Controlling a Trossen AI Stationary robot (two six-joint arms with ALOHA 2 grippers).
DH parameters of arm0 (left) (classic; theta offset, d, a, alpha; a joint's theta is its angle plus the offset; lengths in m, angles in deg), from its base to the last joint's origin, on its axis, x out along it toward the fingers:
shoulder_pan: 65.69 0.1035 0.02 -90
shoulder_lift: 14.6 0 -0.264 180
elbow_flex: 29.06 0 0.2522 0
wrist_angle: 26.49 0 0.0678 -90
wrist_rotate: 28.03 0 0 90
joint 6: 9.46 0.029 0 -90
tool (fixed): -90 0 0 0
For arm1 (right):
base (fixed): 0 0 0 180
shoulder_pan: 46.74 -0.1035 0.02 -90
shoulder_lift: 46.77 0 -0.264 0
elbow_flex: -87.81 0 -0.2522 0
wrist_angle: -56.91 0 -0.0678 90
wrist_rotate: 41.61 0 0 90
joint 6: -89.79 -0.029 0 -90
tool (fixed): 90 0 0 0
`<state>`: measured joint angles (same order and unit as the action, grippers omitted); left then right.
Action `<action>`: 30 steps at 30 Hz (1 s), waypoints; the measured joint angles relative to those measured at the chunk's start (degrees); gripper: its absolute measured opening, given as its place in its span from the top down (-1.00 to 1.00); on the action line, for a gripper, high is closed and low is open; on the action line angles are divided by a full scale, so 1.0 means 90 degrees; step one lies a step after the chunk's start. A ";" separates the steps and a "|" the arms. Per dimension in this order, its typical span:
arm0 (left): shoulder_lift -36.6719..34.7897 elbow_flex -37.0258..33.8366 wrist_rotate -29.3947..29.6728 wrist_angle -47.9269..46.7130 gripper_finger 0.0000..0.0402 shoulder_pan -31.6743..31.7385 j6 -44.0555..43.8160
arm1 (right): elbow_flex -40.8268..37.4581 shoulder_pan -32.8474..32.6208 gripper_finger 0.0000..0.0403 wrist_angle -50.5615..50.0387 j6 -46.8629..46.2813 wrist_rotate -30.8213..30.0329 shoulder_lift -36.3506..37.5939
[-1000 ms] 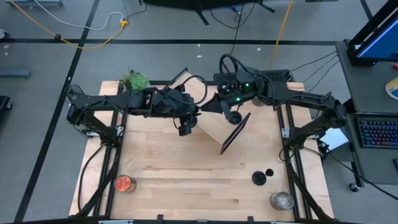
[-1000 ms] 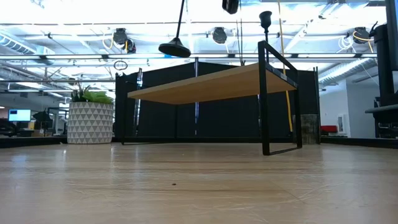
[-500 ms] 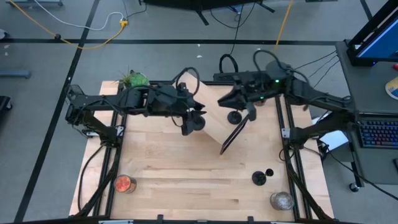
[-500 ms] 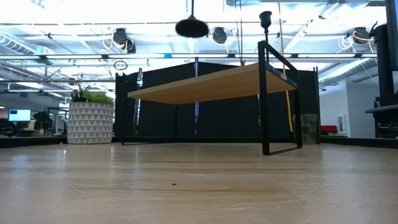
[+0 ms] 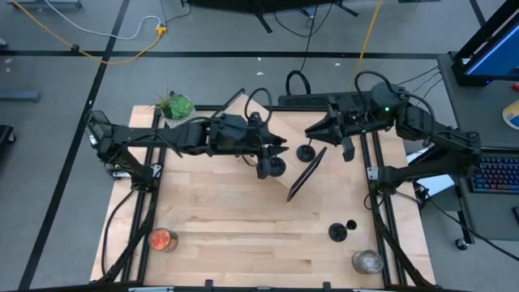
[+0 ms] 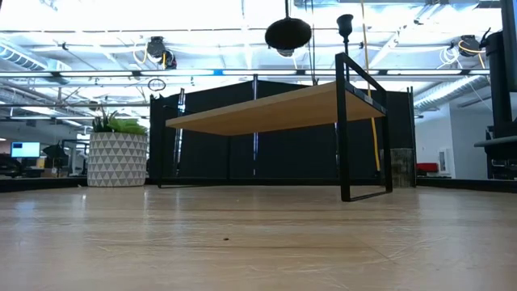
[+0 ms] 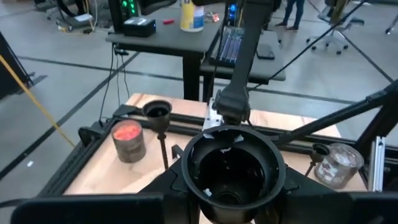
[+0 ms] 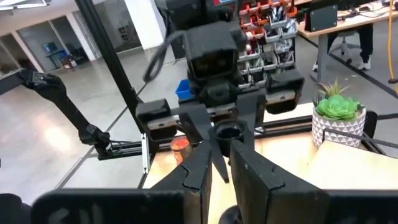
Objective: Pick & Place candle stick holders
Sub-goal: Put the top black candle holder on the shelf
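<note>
My left gripper (image 5: 274, 154) reaches level toward the table's right, above the small wooden shelf (image 5: 282, 185), and is shut on a black candle stick holder (image 5: 276, 168). The holder's round base (image 6: 287, 34) hangs high over the shelf top (image 6: 258, 113). A second holder (image 5: 306, 152) stands by its base near the shelf's right edge; its cup (image 6: 345, 24) shows above the frame. One more holder stands on the table at the near right. My right gripper (image 5: 312, 131) hangs shut and empty over the shelf's right part. My left gripper has the holder's upper end between its two fingers. The hollow cup (image 7: 233, 165) sits between the fingers (image 7: 177, 177), and it hides the exact place of contact. The fingers come in about level from the table's left. The holder is lifted clear, its base (image 5: 276, 168) hanging below.
A potted plant (image 5: 174, 105) stands at the far left corner. An orange candle jar (image 5: 162, 239) sits near left and a glass jar (image 5: 366, 261) near right. The shelf's black frame (image 5: 306, 172) juts up mid-table. Bare wood lies along the near half.
My left gripper has carried the holder toward the table's right, over the shelf, and tipped up toward level; the holder's base has swung with it. My right gripper has drawn back toward the table's right edge and risen, rolling, away from the holder on the shelf.
</note>
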<state>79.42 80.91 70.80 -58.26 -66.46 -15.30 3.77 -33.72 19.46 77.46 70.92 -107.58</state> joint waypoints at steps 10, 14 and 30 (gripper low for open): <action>0.0566 0.0000 0.0001 0.0903 0.55 0.0000 -0.0104 | -0.1494 0.0000 0.73 0.0743 -0.0081 -0.0689 0.1300; 0.0739 -0.0002 0.0013 0.1111 0.56 0.0002 -0.0156 | -0.2068 0.0002 0.73 0.1090 -0.0301 -0.0866 0.1812; 0.0802 -0.0002 0.0038 0.1360 0.61 0.0131 -0.0067 | -0.2991 0.0002 0.73 0.1744 -0.0887 -0.0857 0.2549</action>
<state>86.64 80.89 71.14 -46.02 -65.28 -15.90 -23.15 -33.70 35.15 69.48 63.20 -84.64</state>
